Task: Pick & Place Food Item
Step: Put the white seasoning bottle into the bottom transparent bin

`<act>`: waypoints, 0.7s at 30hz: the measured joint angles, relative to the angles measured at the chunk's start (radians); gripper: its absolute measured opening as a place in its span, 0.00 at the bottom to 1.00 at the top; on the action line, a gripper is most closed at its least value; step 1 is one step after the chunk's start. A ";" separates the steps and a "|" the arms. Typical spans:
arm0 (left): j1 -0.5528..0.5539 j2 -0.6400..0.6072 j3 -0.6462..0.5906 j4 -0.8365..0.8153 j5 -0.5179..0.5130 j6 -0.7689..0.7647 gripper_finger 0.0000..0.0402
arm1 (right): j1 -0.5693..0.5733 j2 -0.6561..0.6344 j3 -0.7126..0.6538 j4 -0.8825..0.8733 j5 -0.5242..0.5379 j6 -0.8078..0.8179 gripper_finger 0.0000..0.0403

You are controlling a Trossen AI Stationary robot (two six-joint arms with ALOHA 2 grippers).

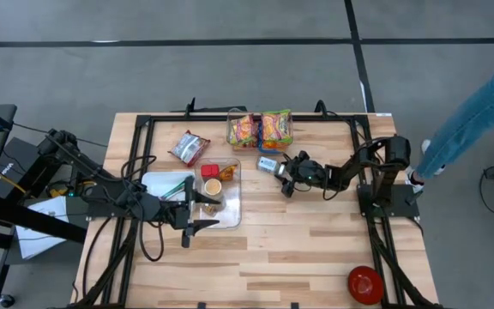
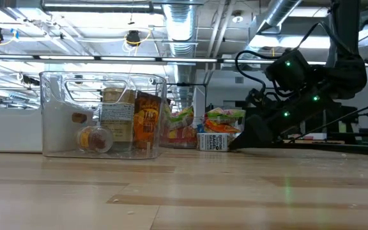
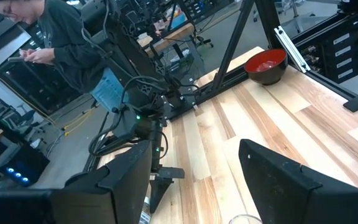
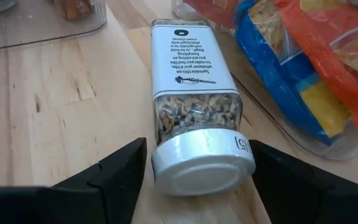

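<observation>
A spice jar (image 4: 194,93) with a white cap (image 4: 201,163) lies on its side on the wooden table, just in front of the snack bags (image 1: 260,129); it also shows in the high view (image 1: 268,165). My right gripper (image 4: 197,146) is low over the table, open, with one finger on either side of the cap and a thin gap on each side. My left gripper (image 1: 202,215) hovers open and holds nothing, above the near edge of the clear bin (image 1: 230,206), which holds several food items.
A clear tub with bright snack bags (image 4: 316,68) stands right beside the jar. A foil packet (image 1: 189,148) lies left of it. A red bowl (image 1: 365,283) sits at the near right corner. A person stands beyond the table's right edge (image 1: 478,112).
</observation>
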 joint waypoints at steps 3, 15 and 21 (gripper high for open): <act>0.000 0.000 0.000 0.000 0.000 0.000 0.59 | 0.000 0.000 0.000 0.002 0.000 0.004 0.67; 0.000 0.000 0.000 0.000 0.000 0.000 0.59 | 0.000 -0.001 0.000 0.002 -0.033 0.020 0.54; 0.000 0.000 0.000 -0.001 0.000 -0.004 0.59 | 0.000 -0.001 0.001 0.002 -0.052 0.042 0.50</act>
